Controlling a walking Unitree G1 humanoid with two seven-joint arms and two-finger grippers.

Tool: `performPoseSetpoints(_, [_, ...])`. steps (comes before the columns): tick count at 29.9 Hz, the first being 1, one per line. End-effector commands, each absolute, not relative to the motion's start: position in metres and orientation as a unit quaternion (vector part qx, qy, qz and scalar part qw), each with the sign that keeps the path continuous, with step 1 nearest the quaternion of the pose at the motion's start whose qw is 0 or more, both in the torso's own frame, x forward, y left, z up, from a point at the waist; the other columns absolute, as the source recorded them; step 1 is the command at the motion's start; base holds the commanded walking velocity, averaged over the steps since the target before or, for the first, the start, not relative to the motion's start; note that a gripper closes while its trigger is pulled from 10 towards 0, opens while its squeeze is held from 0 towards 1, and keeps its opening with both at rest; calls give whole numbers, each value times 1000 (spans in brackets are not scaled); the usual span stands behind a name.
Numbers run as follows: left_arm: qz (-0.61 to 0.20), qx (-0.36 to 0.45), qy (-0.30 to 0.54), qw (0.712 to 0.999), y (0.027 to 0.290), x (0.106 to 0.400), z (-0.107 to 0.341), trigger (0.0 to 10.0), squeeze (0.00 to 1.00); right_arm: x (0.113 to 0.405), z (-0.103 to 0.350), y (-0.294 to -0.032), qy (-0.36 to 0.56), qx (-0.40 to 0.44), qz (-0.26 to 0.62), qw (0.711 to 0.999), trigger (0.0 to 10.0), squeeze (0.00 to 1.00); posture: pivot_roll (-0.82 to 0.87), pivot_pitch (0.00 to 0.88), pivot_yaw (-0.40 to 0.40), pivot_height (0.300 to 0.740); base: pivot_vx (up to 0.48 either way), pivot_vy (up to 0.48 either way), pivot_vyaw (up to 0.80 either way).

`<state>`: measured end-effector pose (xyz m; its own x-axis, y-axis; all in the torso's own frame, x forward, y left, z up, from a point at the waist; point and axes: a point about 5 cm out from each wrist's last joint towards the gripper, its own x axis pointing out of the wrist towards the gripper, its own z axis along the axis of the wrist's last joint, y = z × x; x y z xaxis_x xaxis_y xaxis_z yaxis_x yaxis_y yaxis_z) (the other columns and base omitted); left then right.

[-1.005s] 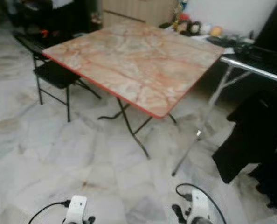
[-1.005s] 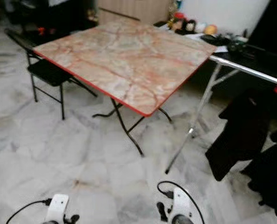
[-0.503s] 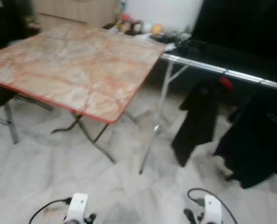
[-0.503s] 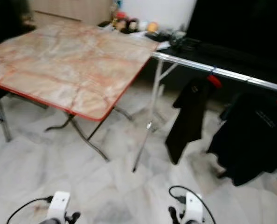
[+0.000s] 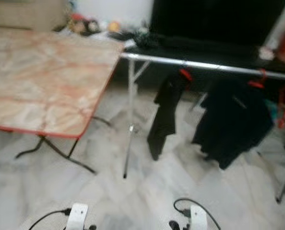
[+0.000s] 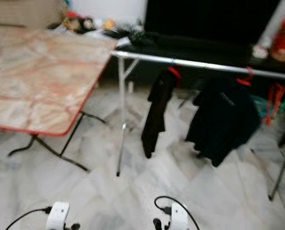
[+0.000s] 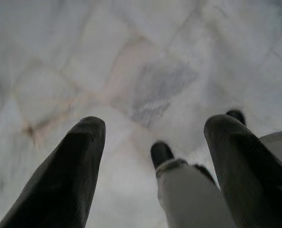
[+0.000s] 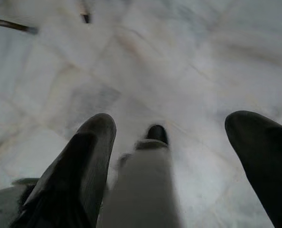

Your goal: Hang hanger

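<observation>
Risk: both grippers, left [image 7: 153, 137] and right [image 8: 172, 128], hang spread and empty over pale marble floor [image 5: 171, 187]; blur could misjudge the silver clothes rail [image 5: 205, 65].

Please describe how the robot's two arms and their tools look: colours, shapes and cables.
Each arm ends in a pale silver-white wrist block with a black cable curving from it. The left tool has two long black fingers, thick and rounded at the tips, with a faintly ribbed surface. The right tool has the same two black fingers.
</observation>
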<state>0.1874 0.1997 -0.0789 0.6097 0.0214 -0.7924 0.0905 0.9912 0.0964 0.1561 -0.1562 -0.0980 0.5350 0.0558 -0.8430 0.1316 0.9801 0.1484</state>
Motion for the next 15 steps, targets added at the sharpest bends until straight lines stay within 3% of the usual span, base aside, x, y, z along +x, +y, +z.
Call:
performPoseSetpoints(1, [-19,72,452,889,204,181,-82,10000,0,159,-96,-160,474,96,-26,875,10000,0,19,0,-51,740,0,0,-744])
performPoseSetpoints(5, [-18,72,451,889,204,182,-81,10000,0,160,-96,-165,472,95,-28,876,10000,0,19,0,-50,740,0,0,-733])
performPoseSetpoints(12, [-20,73,450,890,204,183,-81,10000,0,152,-95,-193,466,95,-43,879,10000,0,18,0,-49,740,0,0,0])
performPoseSetpoints(15, [-19,73,451,889,204,183,-81,10000,0,152,-95,-193,465,96,-44,879,10000,0,18,0,-49,740,0,-310,0])
